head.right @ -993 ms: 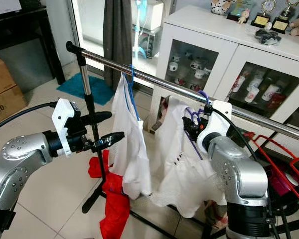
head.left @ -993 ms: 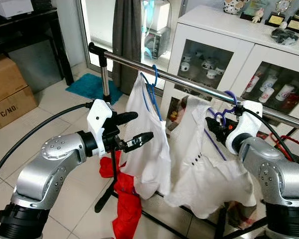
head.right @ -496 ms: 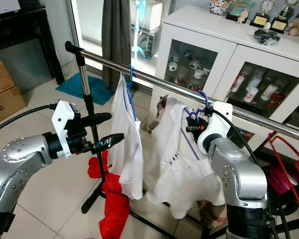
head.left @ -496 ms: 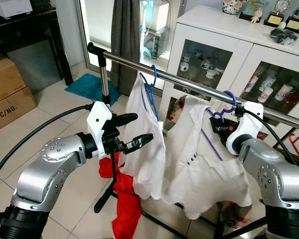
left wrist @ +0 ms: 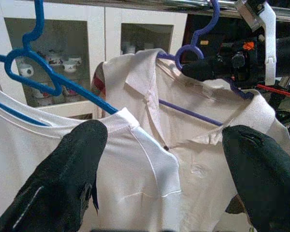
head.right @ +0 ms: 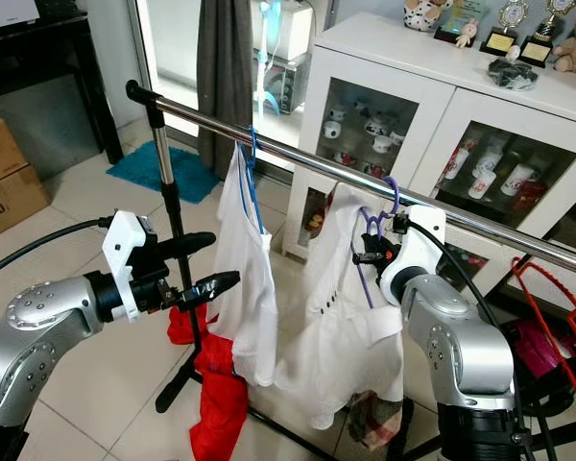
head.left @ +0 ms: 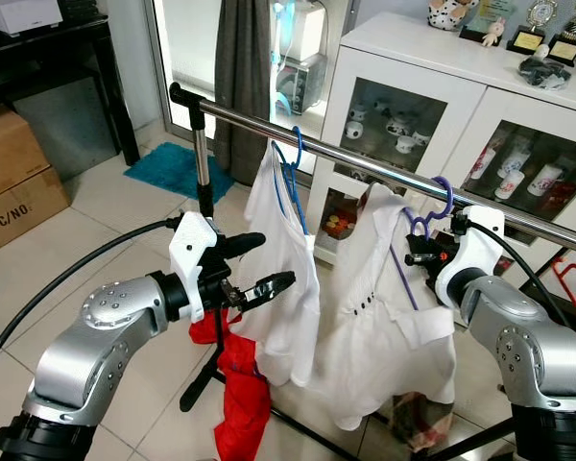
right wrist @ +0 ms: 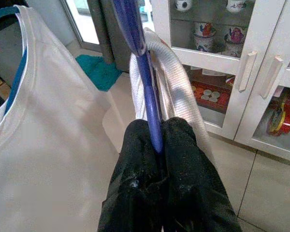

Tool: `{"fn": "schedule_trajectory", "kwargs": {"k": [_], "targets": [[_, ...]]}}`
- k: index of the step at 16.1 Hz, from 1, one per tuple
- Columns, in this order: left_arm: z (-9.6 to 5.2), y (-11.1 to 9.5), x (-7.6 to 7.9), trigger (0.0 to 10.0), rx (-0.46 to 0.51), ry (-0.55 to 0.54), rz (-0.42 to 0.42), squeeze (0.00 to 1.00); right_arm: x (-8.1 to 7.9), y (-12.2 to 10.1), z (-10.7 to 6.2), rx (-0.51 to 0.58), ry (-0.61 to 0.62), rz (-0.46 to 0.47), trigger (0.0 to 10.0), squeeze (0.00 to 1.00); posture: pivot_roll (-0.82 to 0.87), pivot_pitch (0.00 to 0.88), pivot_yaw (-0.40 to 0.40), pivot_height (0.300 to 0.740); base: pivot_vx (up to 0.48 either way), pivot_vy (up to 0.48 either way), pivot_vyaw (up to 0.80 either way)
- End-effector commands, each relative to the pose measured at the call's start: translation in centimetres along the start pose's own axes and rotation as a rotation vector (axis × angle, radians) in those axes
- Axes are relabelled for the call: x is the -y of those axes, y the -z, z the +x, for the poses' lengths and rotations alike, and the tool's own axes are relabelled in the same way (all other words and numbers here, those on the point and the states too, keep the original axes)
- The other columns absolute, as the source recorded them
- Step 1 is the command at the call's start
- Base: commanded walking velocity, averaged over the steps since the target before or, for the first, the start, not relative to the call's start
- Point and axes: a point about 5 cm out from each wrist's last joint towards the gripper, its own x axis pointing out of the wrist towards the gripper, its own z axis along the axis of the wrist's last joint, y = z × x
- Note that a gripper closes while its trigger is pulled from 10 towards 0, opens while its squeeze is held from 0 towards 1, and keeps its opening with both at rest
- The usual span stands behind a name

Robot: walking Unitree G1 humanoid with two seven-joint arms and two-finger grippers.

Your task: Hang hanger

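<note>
A steel clothes rail (head.left: 355,160) runs across in front of me. On it hangs a blue hanger (head.left: 293,158) carrying a white T-shirt (head.left: 286,288). To its right, a purple hanger (head.left: 434,204) holds a white collared shirt (head.left: 389,317), and its hook curls up at the rail. My right gripper (head.left: 415,257) is shut on the purple hanger's neck (right wrist: 146,82) just under the hook. Left of the T-shirt, my left gripper (head.left: 276,259) is open and holds nothing, its fingers (left wrist: 63,179) spread wide toward both shirts.
The rail's stand pole (head.left: 204,163) rises at the left, with red cloth (head.left: 240,403) piled at its base. A white glass-door cabinet (head.left: 432,106) stands close behind the rail. Cardboard boxes (head.left: 14,178), a teal mat (head.left: 173,163) and a grey curtain (head.left: 248,77) lie further left.
The collared shirt has swung in and now hangs straighter below the purple hanger. My right gripper stays shut on it. My left arm has barely moved.
</note>
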Motion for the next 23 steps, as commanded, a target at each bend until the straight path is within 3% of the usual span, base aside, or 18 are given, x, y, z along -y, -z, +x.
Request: {"fn": "schedule_trajectory", "kwargs": {"k": [1, 14, 18, 20, 21, 23], "targets": [[0.5, -0.8, 0.1, 10.0, 0.009, 0.02, 0.036, 0.0, 0.3, -0.2, -0.3, 0.007, 0.013, -0.003, 0.0, 0.0, -0.03, 0.0, -0.109, 0.74, 0.0, 0.0, 0.0], [0.5, -1.4, -0.3, 10.0, 0.023, 0.012, 0.037, 0.0, 0.0, -1.0, -0.2, 0.043, -0.001, 0.007, 0.0, 0.0, -0.03, 0.0, -0.117, 0.74, 0.0, 0.0, 0.0], [0.6, -2.1, -1.1, 10.0, 0.038, -0.011, 0.057, 0.0, -0.5, -2.6, -0.3, 0.129, -0.053, -0.01, 0.0, 0.0, -0.03, 0.0, -0.112, 0.74, 0.0, 0.0, 0.0], [0.8, -2.3, -1.5, 10.0, 0.06, -0.081, 0.064, 0.0, -0.6, -3.5, -0.9, 0.188, -0.092, -0.02, 0.0, 0.0, -0.03, 0.0, -0.111, 0.74, 0.0, 0.0, 0.0], [0.8, -2.0, -2.3, 10.0, 0.052, -0.194, 0.072, 0.0, -0.6, -4.1, -1.6, 0.218, -0.119, -0.04, 0.0, 0.0, -0.03, 0.0, -0.105, 0.74, 0.0, 0.0, 0.0], [0.4, -1.5, -2.9, 10.0, 0.039, -0.304, 0.074, 0.0, -0.5, -4.0, -2.5, 0.209, -0.127, -0.074, 0.0, 0.0, -0.04, 0.0, -0.1, 0.74, 0.0, 0.0, 0.0]]}}
